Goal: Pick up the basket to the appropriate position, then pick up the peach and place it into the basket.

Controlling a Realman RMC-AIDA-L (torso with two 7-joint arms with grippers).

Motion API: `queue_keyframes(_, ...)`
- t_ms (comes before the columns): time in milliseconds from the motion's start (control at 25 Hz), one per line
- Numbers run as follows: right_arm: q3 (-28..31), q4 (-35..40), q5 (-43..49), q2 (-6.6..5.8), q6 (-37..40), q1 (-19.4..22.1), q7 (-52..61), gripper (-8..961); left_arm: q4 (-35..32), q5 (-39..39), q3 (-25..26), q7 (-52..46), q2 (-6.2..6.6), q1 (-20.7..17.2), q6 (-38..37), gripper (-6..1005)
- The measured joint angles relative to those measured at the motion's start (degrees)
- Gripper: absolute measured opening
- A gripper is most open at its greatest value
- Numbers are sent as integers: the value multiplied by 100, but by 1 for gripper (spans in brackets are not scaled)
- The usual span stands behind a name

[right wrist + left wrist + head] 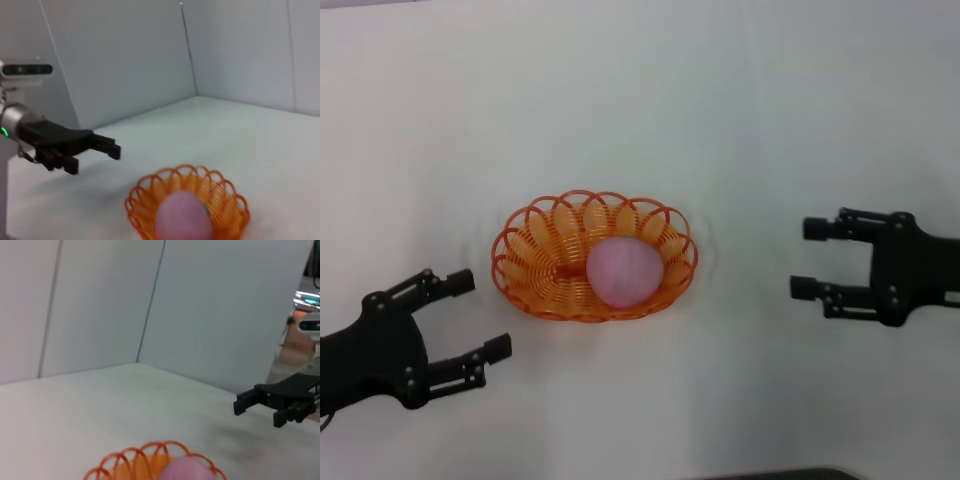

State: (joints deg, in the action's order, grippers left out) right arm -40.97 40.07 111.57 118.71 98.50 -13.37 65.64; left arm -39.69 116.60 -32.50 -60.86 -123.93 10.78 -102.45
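Observation:
The orange wire basket (535, 262) rests on the white table, a little left of centre in the head view. Inside it, toward its right side, lies the pink peach (624, 271). My left gripper (480, 314) hovers open at the lower left, apart from the basket, fingers pointing toward it. At the right, well clear of the basket, my right gripper (805, 258) is open and empty. The left wrist view shows the basket rim (130, 459), the peach top (187, 470) and the right gripper (257, 408). In the right wrist view I find the basket (227, 199), the peach (183, 216) and the left gripper (97, 152).
The white table (640, 110) stretches around the basket on all sides. Pale wall panels (100, 305) close off the far side. A dark edge (770, 474) shows at the table's front.

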Motion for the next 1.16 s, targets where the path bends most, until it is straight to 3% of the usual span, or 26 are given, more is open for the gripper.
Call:
queue_keyframes(200,163,-20,203,-46,-58,212,-369,770,66,271,-27,4,0,47,135,886)
queue_keyframes(560,696,-58,607,-52,-68,219,-729,769,289,224,9,147,-3,66,472,884)
queue_keyframes(1160,684,-61,612,21,-370,103,-706,768,319,284,7,224,-2,109,882,883)
